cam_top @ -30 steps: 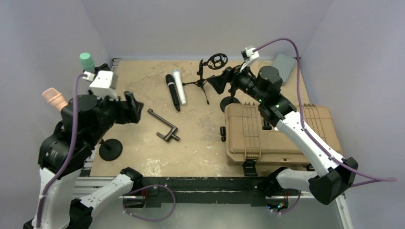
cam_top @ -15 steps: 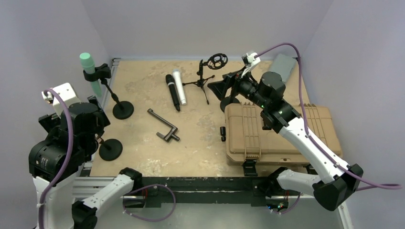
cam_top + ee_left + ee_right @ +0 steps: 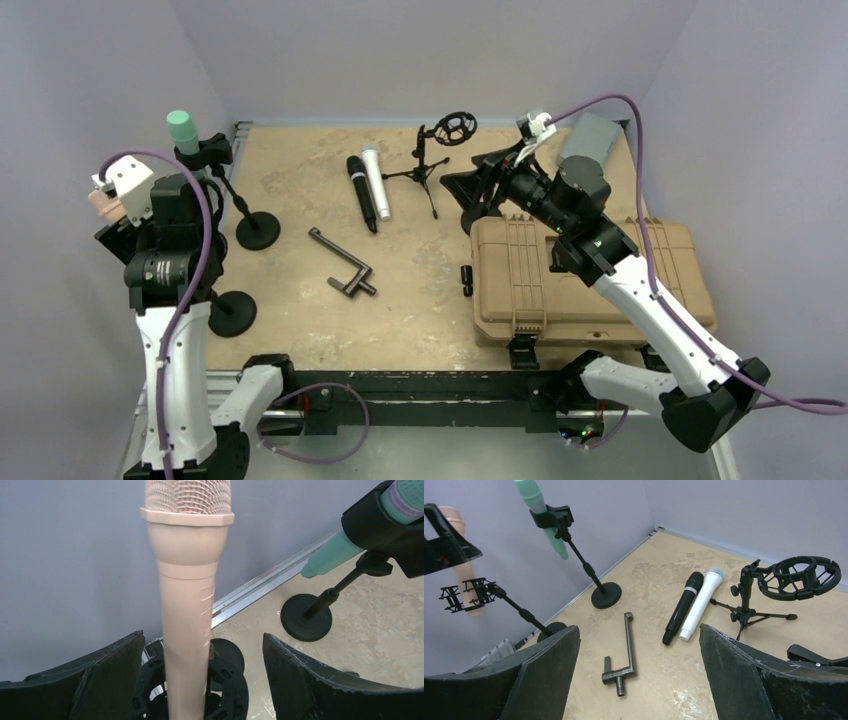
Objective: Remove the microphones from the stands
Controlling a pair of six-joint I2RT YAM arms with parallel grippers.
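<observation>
With the peach microphone upright in its stand clip by the counter's near-left corner, and the left hand spread wide either side of it, gripping nothing, the hand should centre, close on the body above the clip, then lift straight up.

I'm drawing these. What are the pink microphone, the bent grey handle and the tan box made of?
The pink microphone looks like smooth matte plastic, with a wire mesh head. The bent grey handle is probably metal: dark, faintly shiny. The tan box seems hard moulded plastic, ribbed on top, with black latches.
</observation>
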